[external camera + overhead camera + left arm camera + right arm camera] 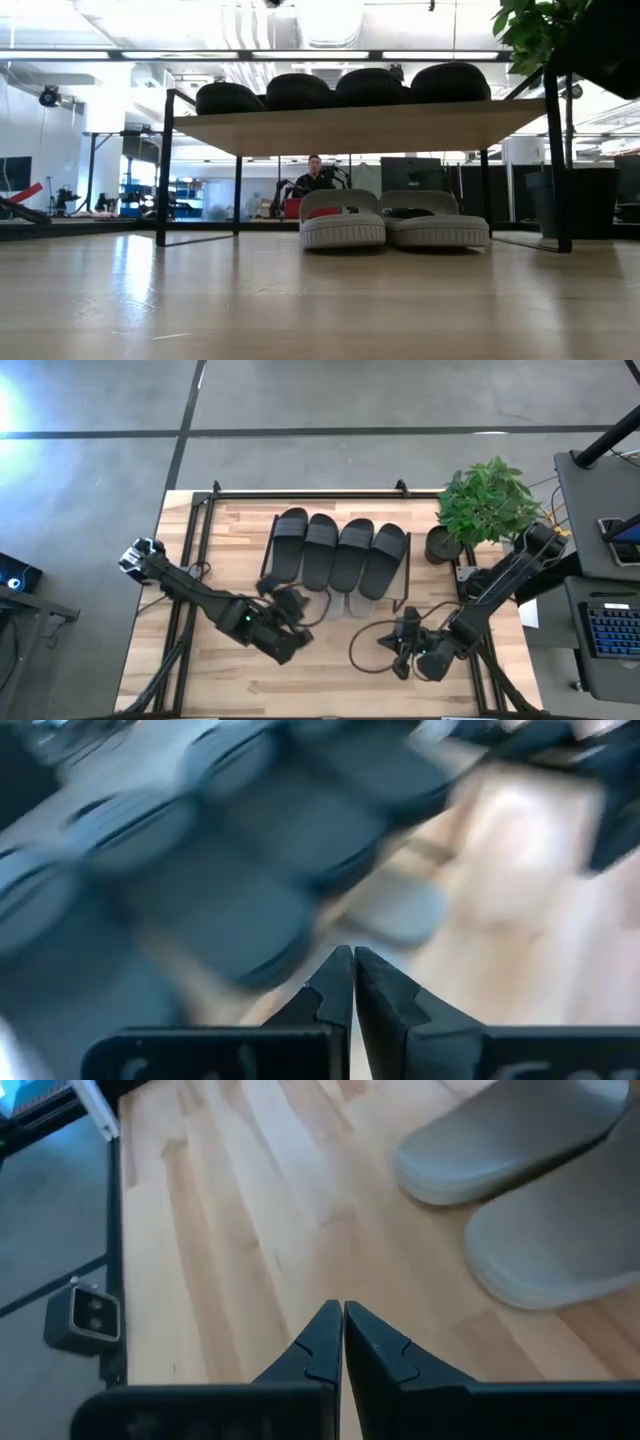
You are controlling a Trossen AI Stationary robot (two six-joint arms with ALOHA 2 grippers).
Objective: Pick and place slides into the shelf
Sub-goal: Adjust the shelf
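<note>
Both grippers clenched, holding nothing.
Left gripper (pixel 352 970) above the dark slides (pixel 340 552) on the shelf (pixel 350 125); right gripper (pixel 342 1325) near the light slides (pixel 530 1190).

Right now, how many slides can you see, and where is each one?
6. Four dark slides lie side by side on the shelf top. Two light grey slides sit together under it, on the table. None seems hidden.

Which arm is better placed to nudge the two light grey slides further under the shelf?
Probably the right claw: shut and empty, its wrist view shows the light grey slides just ahead. The left claw, also shut, faces the dark slides.
</note>
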